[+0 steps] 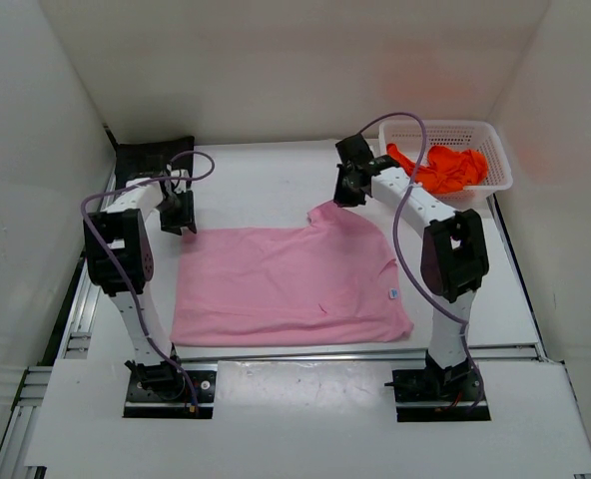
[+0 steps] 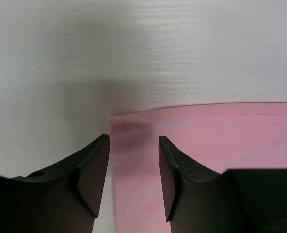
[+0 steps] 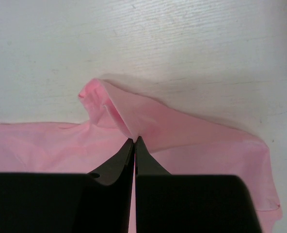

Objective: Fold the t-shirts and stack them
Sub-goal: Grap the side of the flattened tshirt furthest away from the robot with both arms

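A light pink t-shirt lies spread flat on the white table. My right gripper is shut on a raised fold of the pink t-shirt's cloth at its far right edge; the pinch lifts the cloth into a ridge. My left gripper hovers open over the shirt's far left corner, the jaws apart with the flat cloth showing between them. A black t-shirt lies in the far left corner. An orange-red t-shirt sits crumpled in the basket.
A white plastic mesh basket stands at the far right against the wall. White walls enclose the table on three sides. Purple cables loop above both arms.
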### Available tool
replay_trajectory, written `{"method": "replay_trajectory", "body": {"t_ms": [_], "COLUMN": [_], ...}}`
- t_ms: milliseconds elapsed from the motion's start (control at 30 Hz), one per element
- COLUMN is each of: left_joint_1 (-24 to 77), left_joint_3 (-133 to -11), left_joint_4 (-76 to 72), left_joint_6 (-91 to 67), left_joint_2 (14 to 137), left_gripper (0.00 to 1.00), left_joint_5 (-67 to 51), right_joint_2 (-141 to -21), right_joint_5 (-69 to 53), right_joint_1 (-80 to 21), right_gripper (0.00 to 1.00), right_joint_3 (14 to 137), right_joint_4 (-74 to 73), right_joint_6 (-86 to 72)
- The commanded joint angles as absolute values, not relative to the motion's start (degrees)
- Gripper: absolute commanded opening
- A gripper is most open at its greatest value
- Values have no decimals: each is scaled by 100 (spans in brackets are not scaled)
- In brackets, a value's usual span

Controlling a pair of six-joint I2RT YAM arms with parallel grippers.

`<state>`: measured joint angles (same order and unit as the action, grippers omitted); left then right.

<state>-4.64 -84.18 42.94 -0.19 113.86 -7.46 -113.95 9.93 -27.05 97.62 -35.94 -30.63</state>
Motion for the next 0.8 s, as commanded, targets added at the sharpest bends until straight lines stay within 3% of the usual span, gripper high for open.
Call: {"method": "replay_trajectory", "body": {"t_ms": [0,400,467,500,567,767], "left_joint_1": [-483,-431,-370,-369,-316,-316], "left_joint_3": [-8508,-8771,-8711,-8710,-8553,-8025], "left_joint_4": [4333,4333,4333,4333,4333,4333], "left_joint_6": [0,0,0,0,0,0], "left_joint_2": [11557,12111,12111,12111,12059,11157], "left_gripper": [56,59,51,32,10,10], "left_joint_5": [-747,-466,-545,-545,-597,-738], "right_joint_2": [-11443,-11443,-11391,-11391,-11330,-10751], "right_joint_5": [1046,1046,1099,1151,1151,1099], "right_joint_1": [-2882,-2936,-2936,-2936,-2936,-2936], "right_gripper": [0,0,0,0,0,0], "right_joint_3": [9738,9791,9729,9729,9668,9091], "right_joint_4": [-3577,-3630,-3630,-3630,-3630,-3806], "right_joint_6": [-3015,-3067,-3067,-3067,-3067,-2936]}}
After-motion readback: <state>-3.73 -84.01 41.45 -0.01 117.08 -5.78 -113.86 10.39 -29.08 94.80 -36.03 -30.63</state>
